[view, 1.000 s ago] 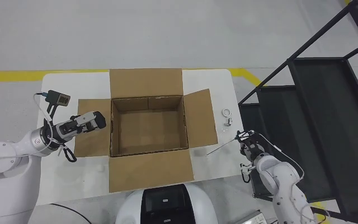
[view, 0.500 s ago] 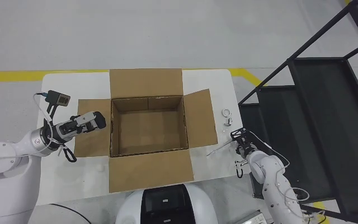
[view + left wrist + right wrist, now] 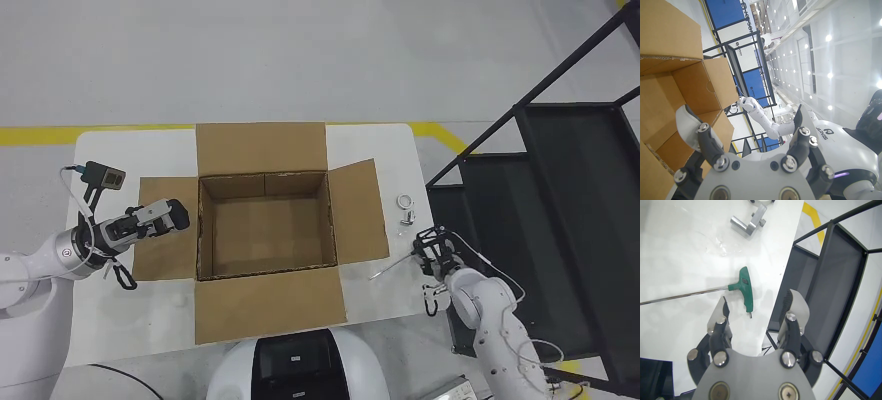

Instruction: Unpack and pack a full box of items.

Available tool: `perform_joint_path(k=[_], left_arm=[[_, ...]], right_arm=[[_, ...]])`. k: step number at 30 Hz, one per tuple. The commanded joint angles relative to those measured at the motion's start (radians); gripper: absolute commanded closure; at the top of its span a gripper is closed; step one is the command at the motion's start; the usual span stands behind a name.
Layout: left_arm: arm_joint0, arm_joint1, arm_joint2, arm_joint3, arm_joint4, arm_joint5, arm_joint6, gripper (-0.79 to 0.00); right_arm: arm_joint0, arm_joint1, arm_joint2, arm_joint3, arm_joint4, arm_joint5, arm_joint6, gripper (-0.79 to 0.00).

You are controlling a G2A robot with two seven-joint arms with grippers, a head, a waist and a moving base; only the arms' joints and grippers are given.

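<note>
Box: an open brown cardboard box [image 3: 265, 225] stands at the middle of the white table [image 3: 370, 145]; all four flaps are folded out flat; its bare floor shows from above.
Left gripper: the left gripper [image 3: 178, 215] [image 3: 742, 113] hangs over the box's left flap, turned on its side towards the box wall; fingers spread wide, nothing between them.
Right gripper: the right gripper [image 3: 432, 245] [image 3: 757, 296] hovers at the table's right edge, partly over the black metal rack [image 3: 560, 200] beside it; jaws parted and holding nothing.
Hex key: a green T-handled hex key [image 3: 743, 285] [image 3: 395, 264] lies flat on the table just beside the right gripper's fingers; its thin steel shaft points towards the box's right flap.
Clamp: a silver metal clamp piece [image 3: 748, 226] [image 3: 405, 205] rests near the same edge, apart from the key.
Between them: a faint glint [image 3: 719, 245], possibly a clear wrapper; too faint to tell.
Far left: a small dark device [image 3: 103, 176] with a cable is mounted on the left arm, above the table.
</note>
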Motion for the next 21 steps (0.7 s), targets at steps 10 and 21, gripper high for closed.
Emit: perform_joint_path(k=[10,21], left_arm=[[0.0,0.0,0.0,0.0,0.0,0.0,0.0,-0.785],[0.0,0.0,0.0,0.0,0.0,0.0,0.0,-0.785]], right_arm=[[-0.255,0.024,0.281,-0.285,0.375,-0.315,-0.037,-0.785],[-0.245,0.035,0.3,-0.233,0.404,-0.297,-0.015,-0.785]])
